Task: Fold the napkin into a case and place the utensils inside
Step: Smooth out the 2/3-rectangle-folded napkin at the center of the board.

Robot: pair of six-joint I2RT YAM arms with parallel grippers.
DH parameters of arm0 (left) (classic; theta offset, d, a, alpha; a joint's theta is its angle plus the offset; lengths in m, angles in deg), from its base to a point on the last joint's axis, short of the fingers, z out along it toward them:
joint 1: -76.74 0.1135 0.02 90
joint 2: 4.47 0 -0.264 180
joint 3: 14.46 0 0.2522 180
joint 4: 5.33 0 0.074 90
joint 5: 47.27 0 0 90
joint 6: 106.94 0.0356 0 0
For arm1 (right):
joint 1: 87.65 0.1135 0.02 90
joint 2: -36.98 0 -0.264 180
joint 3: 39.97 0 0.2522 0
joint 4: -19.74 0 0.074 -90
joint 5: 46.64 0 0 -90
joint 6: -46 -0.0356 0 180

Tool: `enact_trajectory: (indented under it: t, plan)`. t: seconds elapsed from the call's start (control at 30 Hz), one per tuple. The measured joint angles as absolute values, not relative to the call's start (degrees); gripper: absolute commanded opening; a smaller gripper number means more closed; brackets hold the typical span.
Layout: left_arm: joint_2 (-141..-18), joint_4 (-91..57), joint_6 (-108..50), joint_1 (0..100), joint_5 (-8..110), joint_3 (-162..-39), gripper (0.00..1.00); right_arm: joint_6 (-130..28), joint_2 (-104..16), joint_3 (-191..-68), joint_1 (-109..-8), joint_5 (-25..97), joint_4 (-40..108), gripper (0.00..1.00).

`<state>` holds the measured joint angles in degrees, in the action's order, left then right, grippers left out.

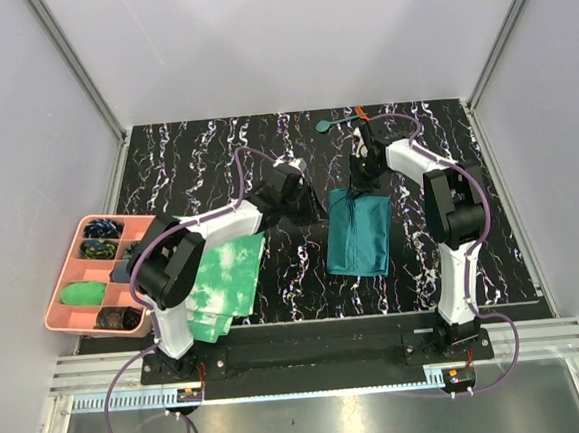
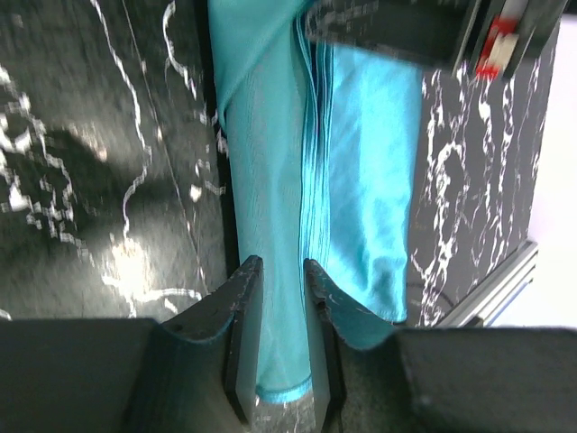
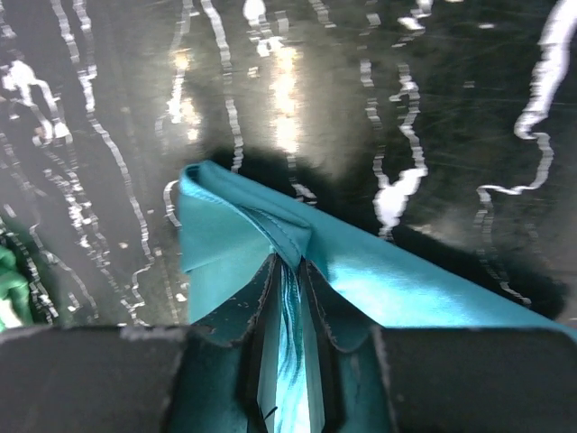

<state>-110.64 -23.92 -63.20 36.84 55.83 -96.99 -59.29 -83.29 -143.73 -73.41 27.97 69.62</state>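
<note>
The dark teal napkin point(image 1: 358, 233) lies folded into a rectangle on the black marbled table, right of centre. My left gripper point(image 1: 314, 212) is at its far left edge; in the left wrist view its fingers point(image 2: 281, 266) are part open above the napkin point(image 2: 361, 135), holding nothing. My right gripper point(image 1: 361, 186) is at the napkin's far edge, and in the right wrist view point(image 3: 288, 263) it pinches a bunched ridge of the napkin point(image 3: 406, 280). The teal spoon point(image 1: 326, 125) and the orange-red stick point(image 1: 360, 110) lie at the table's far edge, behind the right arm.
A pink compartment tray point(image 1: 60, 295) with small items sits off the table's left side. Green-and-white tie-dye cloths point(image 1: 224, 277) lie under the left arm. The right arm's wrist point(image 2: 406, 27) shows at the top of the left wrist view. Grey walls enclose the table.
</note>
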Motion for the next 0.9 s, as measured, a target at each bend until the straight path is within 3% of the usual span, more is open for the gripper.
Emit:
enact_trajectory:
  t: [0.43,0.9]
  plan:
    - [-123.5,-23.4,-59.7,39.1,55.7,-111.2,0.25,-56.6,-85.6,-143.4,-77.0,26.2,67.3,0.27]
    - [-122.1,-20.6,-58.9,36.3,60.1,-104.4,0.24,-57.7,-85.0,-143.2,-77.2,24.8,67.2,0.43]
